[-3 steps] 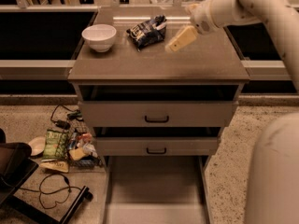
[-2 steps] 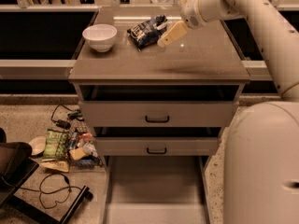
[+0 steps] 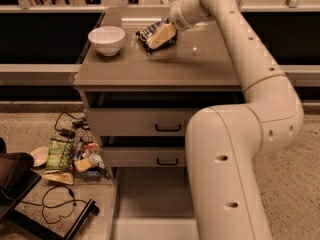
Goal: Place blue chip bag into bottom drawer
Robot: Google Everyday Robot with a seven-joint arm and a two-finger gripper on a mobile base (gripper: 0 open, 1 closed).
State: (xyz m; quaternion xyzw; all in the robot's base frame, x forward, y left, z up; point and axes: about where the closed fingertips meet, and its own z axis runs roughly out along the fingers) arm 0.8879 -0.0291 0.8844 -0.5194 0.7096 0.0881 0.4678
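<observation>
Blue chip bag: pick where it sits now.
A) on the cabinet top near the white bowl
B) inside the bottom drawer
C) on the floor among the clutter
A: the blue chip bag lies on the cabinet top beside the white bowl, with the gripper right over it.

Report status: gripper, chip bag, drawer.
Gripper at blue chip bag, rear of cabinet top. Bag not yet in bottom drawer; drawer pulled open. White bowl beside bag, apart.
</observation>
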